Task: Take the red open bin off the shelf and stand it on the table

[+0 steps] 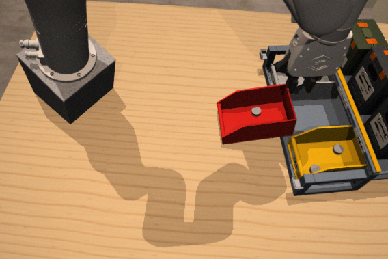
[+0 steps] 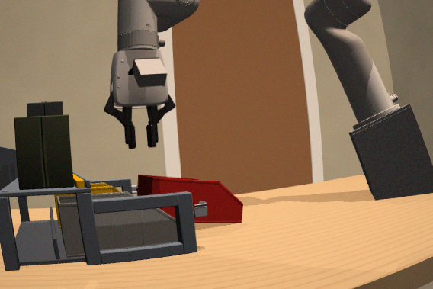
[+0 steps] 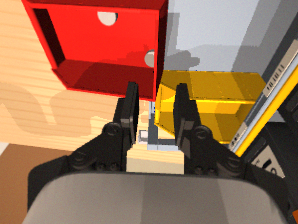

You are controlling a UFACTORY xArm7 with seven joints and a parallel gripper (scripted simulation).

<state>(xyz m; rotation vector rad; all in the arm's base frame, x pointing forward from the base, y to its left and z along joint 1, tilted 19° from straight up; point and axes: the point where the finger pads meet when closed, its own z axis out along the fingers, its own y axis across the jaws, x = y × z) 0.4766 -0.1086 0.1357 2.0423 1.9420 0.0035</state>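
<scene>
plainly, the jaws (image 1: 300,85) (image 2: 141,146) stand partly apart, empty; the housing's (image 1: 321,55) lettering is unreadable

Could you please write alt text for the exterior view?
A red bin tilts at the front of a grey shelf. Above them hangs a robot gripper, fingers apart and holding nothing. Dark cases stand upright behind.
</scene>
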